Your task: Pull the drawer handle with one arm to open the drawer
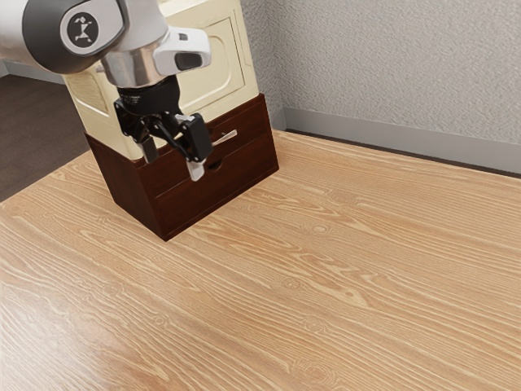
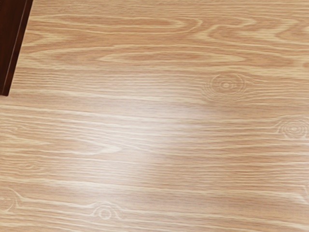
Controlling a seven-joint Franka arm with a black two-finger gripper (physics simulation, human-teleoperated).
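My gripper (image 1: 173, 161) hangs open in front of the dark brown drawer unit (image 1: 134, 189) in the exterior view, its two fingers apart with nothing between them. A pale bar handle (image 1: 229, 137) on the upper drawer front shows just to the exterior view's right of the gripper, apart from it as far as can be seen. The lower drawer front (image 1: 244, 169) has a dark notch, partly behind a finger. Both drawer fronts look flush with the unit. In the wrist view, an edge of the dark unit (image 2: 10, 43) shows at a corner.
A cream cabinet (image 1: 224, 69) with panelled faces stands on top of the drawer unit. The wood-grain table (image 1: 326, 269) spreads out in front of it. A grey textured wall (image 1: 391, 73) with a pale baseboard rises beyond the table's far edge.
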